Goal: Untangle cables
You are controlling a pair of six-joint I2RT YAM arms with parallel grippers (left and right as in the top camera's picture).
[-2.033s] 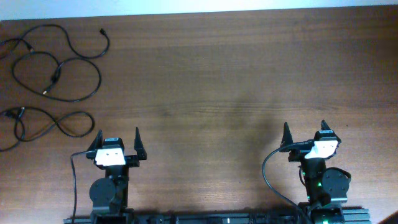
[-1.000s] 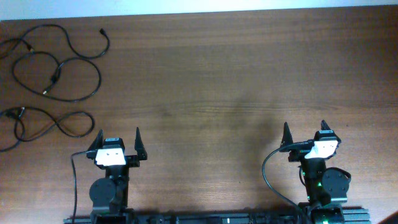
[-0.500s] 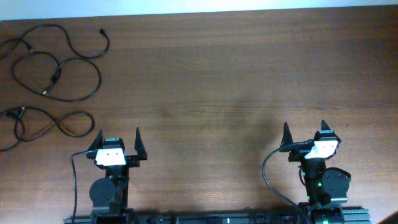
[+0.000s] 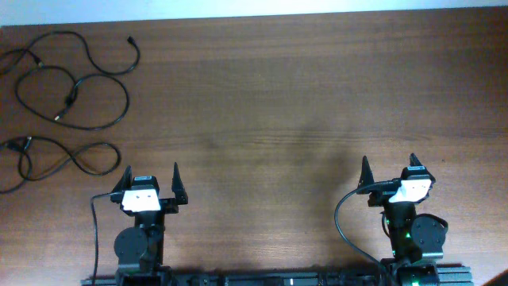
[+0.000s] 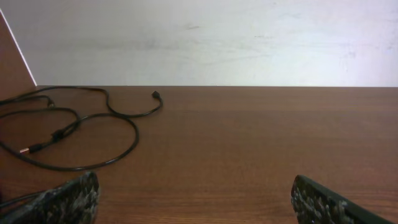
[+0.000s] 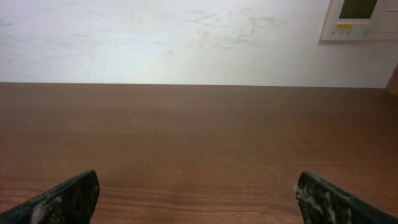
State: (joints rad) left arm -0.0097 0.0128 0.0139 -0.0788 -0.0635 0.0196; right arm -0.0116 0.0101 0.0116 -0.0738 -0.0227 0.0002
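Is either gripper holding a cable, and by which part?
Nothing is held. The left gripper and right gripper are open and empty; the cables lie apart.

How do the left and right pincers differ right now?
The left pincer sits nearer the cables, which lie at the table's far left; the right pincer is far from them. The left pincer's camera shows cables ahead; the right pincer's shows none. Both are open, empty, at the near edge.
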